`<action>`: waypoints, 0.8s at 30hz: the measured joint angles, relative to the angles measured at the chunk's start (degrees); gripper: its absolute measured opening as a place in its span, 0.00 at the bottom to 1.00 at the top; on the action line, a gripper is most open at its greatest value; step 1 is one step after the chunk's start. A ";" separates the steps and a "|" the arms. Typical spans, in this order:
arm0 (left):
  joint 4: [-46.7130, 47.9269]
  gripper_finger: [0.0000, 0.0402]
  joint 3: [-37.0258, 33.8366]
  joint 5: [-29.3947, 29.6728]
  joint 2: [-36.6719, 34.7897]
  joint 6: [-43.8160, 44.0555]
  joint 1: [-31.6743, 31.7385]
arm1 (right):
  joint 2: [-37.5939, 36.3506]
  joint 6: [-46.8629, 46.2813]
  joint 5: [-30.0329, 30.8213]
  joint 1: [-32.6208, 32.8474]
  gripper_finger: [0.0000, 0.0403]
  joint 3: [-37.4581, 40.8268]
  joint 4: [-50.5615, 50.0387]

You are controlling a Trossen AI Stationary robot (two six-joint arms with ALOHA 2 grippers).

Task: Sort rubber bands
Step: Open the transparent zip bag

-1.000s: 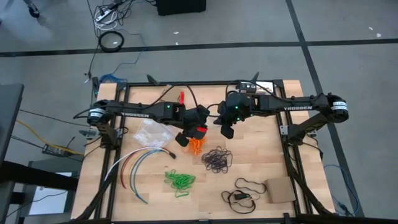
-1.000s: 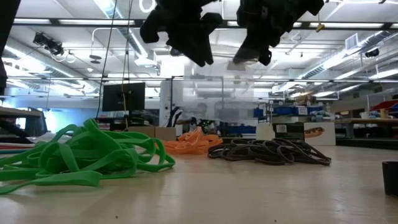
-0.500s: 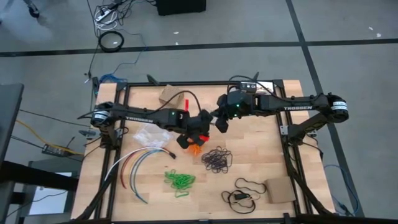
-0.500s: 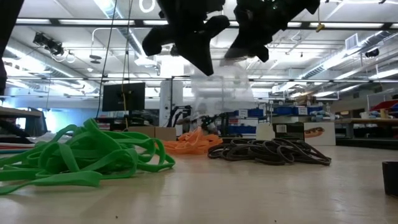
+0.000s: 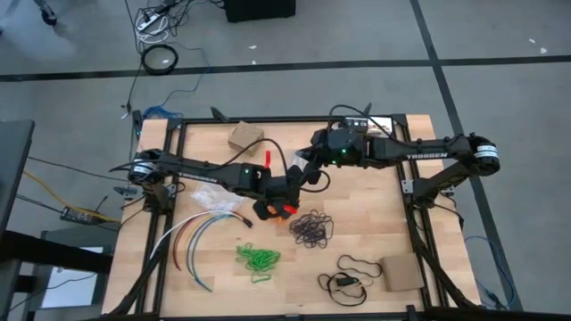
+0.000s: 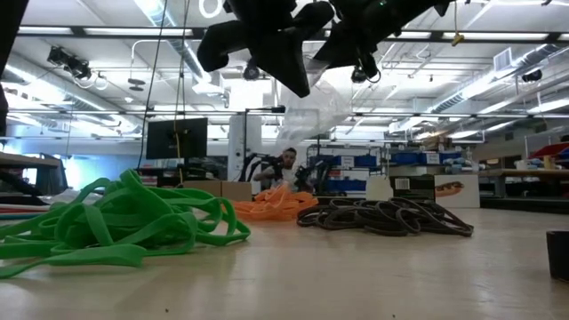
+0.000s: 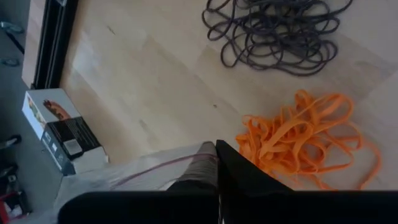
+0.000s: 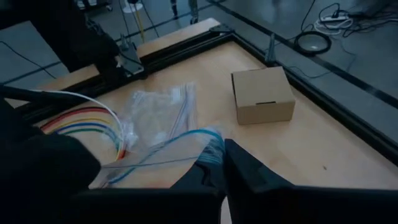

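Note:
Both grippers hold a clear zip bag (image 6: 318, 107) in the air above the table's middle. My left gripper (image 7: 216, 149) and my right gripper (image 8: 222, 149) are both shut on it and meet over the orange heap (image 5: 299, 181). The rubber bands lie in three heaps on the table: orange (image 7: 305, 140), partly under my left gripper in the high view, dark (image 5: 310, 229) and green (image 5: 258, 259). My left gripper pinches the bag's edge with the red zip line (image 7: 198, 160) between its two fingers, slanting down from the table's left. The bag is clear of the table. My right gripper pinches the bag's edge with the blue zip line (image 8: 208, 144) between its two fingers, coming from the table's right and slanting slightly down. The bag hangs slack below the fingers (image 6: 313, 120).
A second clear bag (image 5: 217, 192) lies left of centre beside curved coloured cables (image 5: 192, 236). A cardboard box (image 5: 244, 135) stands at the far side. A black cord loop (image 5: 352, 272) and a brown box (image 5: 403, 272) are at the near right.
My left gripper has swung toward the table's near edge, rolled a little, and shut on the bag. My right gripper has tipped upward and drawn back toward the far edge. The bag now hangs higher, between both grippers.

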State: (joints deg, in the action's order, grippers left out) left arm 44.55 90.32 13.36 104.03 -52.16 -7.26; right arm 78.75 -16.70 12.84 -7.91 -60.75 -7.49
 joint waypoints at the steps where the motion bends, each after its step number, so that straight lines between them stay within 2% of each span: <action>1: 0.12 0.00 0.01 -0.56 -0.02 -0.02 -0.06 | 0.01 0.06 0.33 0.02 0.00 0.00 -0.10; 9: 3.27 0.00 0.07 -2.10 -0.24 0.79 -0.29 | 0.03 0.77 1.46 0.01 0.00 0.04 -0.10; 15: 4.34 0.00 -0.11 -3.04 -0.99 1.09 -0.27 | 0.03 6.81 -4.10 -0.08 0.02 0.04 -0.29; 19: 5.10 0.00 -0.16 -7.38 -3.00 1.58 0.51 | -0.13 11.60 -5.79 -0.04 0.14 -0.03 -2.78; 24: 7.59 0.00 -0.22 -14.21 -5.15 3.54 2.64 | -1.03 12.49 -7.09 -0.21 0.37 -0.11 -9.84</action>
State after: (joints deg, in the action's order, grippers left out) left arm 52.15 90.11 -0.85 98.88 -48.62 -4.63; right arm 77.72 -4.21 5.74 -8.12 -60.86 -17.34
